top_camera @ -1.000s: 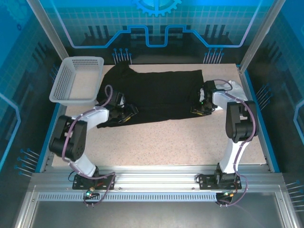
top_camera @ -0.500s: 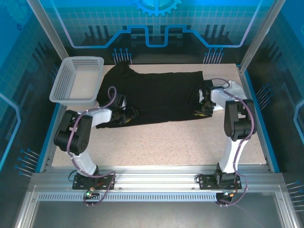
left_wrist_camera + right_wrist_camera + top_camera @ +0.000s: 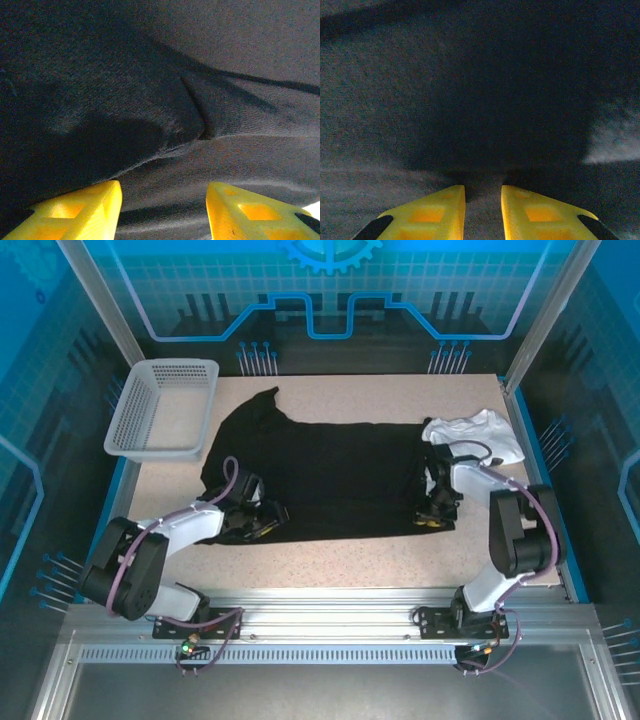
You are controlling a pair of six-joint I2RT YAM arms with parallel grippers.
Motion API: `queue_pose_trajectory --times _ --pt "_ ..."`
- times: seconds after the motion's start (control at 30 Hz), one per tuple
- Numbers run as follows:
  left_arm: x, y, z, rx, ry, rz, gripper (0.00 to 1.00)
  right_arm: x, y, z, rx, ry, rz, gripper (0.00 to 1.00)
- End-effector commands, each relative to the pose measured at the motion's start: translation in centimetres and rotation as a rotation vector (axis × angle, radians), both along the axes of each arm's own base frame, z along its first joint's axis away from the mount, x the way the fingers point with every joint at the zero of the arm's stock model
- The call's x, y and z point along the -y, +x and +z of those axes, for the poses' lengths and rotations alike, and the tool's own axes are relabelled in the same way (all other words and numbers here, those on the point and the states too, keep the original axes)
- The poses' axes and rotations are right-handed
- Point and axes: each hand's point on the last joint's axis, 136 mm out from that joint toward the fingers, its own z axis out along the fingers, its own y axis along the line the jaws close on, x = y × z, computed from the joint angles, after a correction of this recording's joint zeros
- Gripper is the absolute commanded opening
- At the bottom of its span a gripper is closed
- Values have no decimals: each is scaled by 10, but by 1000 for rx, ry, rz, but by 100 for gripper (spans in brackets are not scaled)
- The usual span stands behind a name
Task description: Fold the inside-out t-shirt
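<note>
Table [image 3: 350,560]: speckled, pale, carrying all items below. Shirt [image 3: 330,475]: black, spread flat across the middle of the table, one sleeve or shoulder reaching toward the far left corner, near edge lying between the two arms, right edge just beside the white garment. No print or tag could be made out. Judged soft, light and limp, with no stiffness to hold a crease; likely to drag across the table, bunch and wrinkle, so best taken at the near corners or along an edge, pinching all layers together and lifting both sides evenly. Basket [image 3: 130,420]: white mesh, far left, tilted, just beside the shirt's upper left part. White garment [image 3: 480,432]: small, crumpled, far right. Left gripper [image 3: 262,520]: low on the shirt's near left edge, yellow fingers [image 3: 95,205] apart with cloth lying between them; whether that cloth was gripped could not be told. Right gripper [image 3: 437,512]: low on the near right edge, fingers [image 3: 440,210] nearly together, opening on the dark cloth, not pinching it.
</note>
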Motion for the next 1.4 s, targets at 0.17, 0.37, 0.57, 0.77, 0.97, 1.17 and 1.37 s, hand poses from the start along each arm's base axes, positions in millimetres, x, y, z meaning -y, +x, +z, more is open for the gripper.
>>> queue_pose_trajectory --times 0.17,0.37,0.57,0.77,0.97,1.17,1.37 --pt "2 -6 26 -20 18 -9 52 -1 24 20 149 76 -107 35" --pt "4 0 28 -2 20 -14 53 4 53 19 174 93 -117 36" --pt "3 0 25 -4 25 -16 53 1 82 23 217 128 -123 36" --pt "4 0 23 -1 23 -20 53 -5 136 41 337 203 -135 35" --pt "5 1 25 9 12 -17 53 10 112 51 327 154 -152 36" --pt "9 4 28 12 -6 -24 53 41 49 28 211 98 -236 44" --pt "10 6 29 17 -6 -33 54 45 45 19 199 115 -260 55"
